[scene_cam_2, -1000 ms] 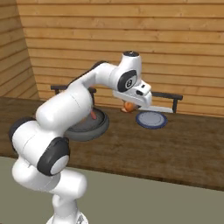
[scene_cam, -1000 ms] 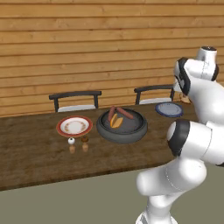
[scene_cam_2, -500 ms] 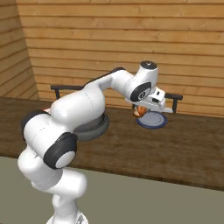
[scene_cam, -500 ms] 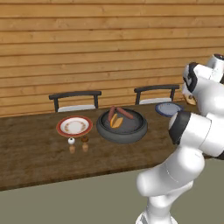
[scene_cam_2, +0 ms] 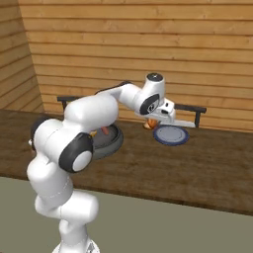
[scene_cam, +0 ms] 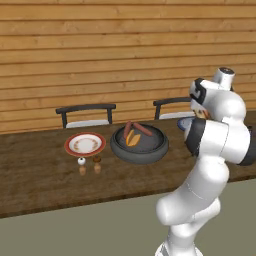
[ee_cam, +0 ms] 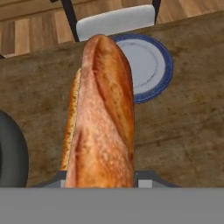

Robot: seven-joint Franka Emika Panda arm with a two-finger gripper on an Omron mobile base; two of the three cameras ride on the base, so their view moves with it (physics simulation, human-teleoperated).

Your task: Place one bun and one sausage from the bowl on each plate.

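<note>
Hand view looks straight down the bun (ee_cam: 105, 118) that my gripper (scene_cam_2: 148, 123) is clamped on, its browned crust running up the middle of the frame and hiding my fingertips. Past its far end lies the blue plate (ee_cam: 151, 70), flat on the wooden table (ee_cam: 183, 135), partly covered by the bun's tip and with a chair seat (ee_cam: 116, 19) just beyond it. Off to my left the dark rim of the bowl (ee_cam: 11, 148) curves into the edge of the picture. From the left base camera, the bowl (scene_cam: 140, 143) holds sausages (scene_cam: 142, 129) and another bun (scene_cam: 132, 138), and the white plate with the red-brown rim (scene_cam: 85, 144) sits just beyond its other side, well away from my hand.
</note>
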